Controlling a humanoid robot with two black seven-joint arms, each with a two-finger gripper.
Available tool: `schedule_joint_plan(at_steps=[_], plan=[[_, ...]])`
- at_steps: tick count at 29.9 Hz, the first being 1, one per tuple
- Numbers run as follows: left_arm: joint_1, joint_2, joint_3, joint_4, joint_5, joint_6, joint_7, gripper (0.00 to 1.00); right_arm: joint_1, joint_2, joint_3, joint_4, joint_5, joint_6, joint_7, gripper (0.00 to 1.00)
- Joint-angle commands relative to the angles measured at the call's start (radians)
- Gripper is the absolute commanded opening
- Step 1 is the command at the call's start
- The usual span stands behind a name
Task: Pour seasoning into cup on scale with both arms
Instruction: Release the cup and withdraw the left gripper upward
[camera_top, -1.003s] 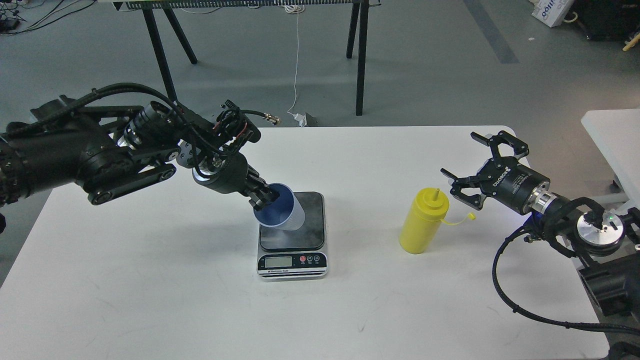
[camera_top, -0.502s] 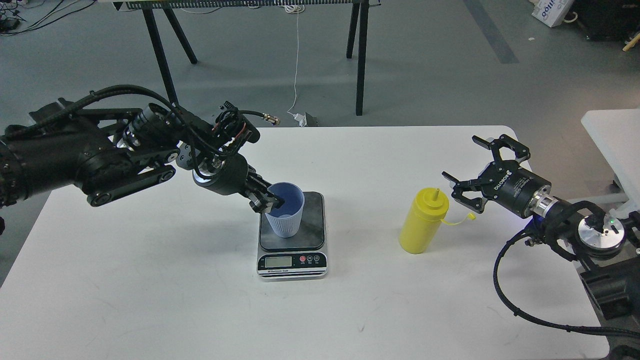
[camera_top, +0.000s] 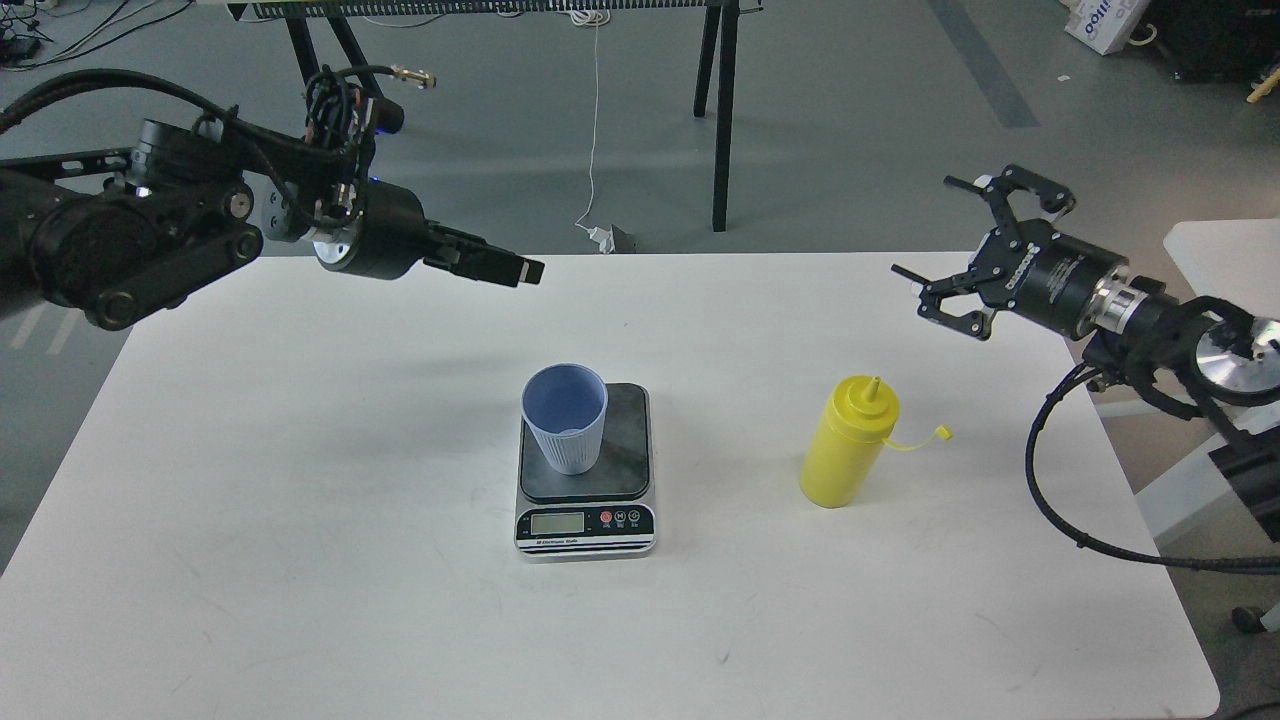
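Note:
The light-blue cup stands upright on the dark platform of the scale, at its left side, and nothing holds it. The yellow seasoning bottle stands upright on the white table to the right of the scale. Its tethered cap hangs open to the right. My left gripper is up and back-left of the cup, well clear of it, and I see it side-on as one dark bar. My right gripper is open and empty, high above and right of the bottle.
The white table has its far edge just behind both grippers. Black trestle legs stand on the floor beyond it. A second white table is at the right, close to my right arm.
My left gripper let go of the cup, which went from tilted to upright on the scale. It then drew up and back to the left. My right gripper rose and moved back from the bottle.

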Motion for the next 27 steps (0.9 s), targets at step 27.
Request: schedule_joint_plan(at_steps=[27], plan=[[0.126,-0.180,-0.070,0.403,-0.722,0.000,0.000,0.99,-0.788,0.009,0.028,0.241,0.655,0.000,0.000,0.97]])
